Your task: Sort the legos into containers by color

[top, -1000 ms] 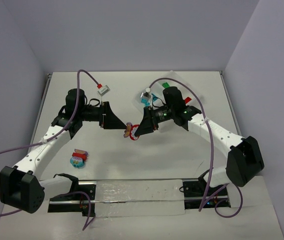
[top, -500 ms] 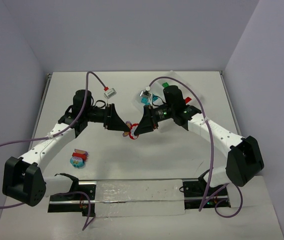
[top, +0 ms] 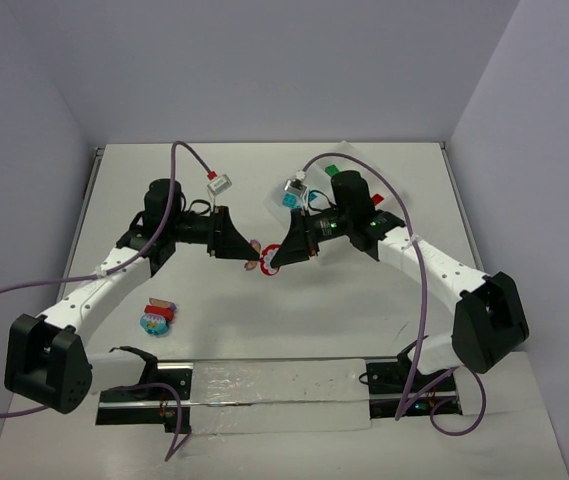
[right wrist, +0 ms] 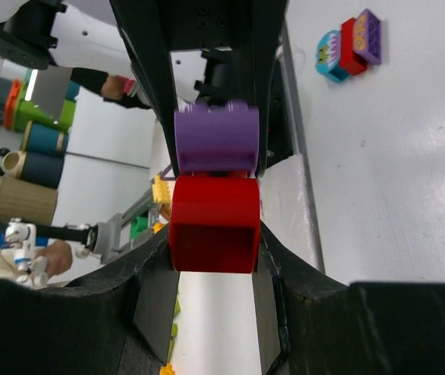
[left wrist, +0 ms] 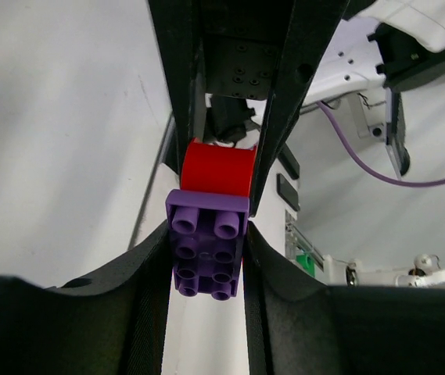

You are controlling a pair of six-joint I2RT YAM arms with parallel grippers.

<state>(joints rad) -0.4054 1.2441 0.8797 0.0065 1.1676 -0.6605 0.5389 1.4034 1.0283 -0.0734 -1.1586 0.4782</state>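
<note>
Over the middle of the table (top: 384,320), the left gripper (top: 249,254) is clenching the purple brick (left wrist: 206,254) and the right gripper (top: 271,262) is clamping the red brick (right wrist: 214,223) stuck to it; another clump (top: 155,318) is lying toward eight o'clock.

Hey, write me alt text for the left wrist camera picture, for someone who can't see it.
A purple brick is pinched between the black fingers of the left gripper at the bottom of the frame, pressed against a red brick held by the right gripper reaching in from the top. A purple cable runs behind them on the right.
</note>
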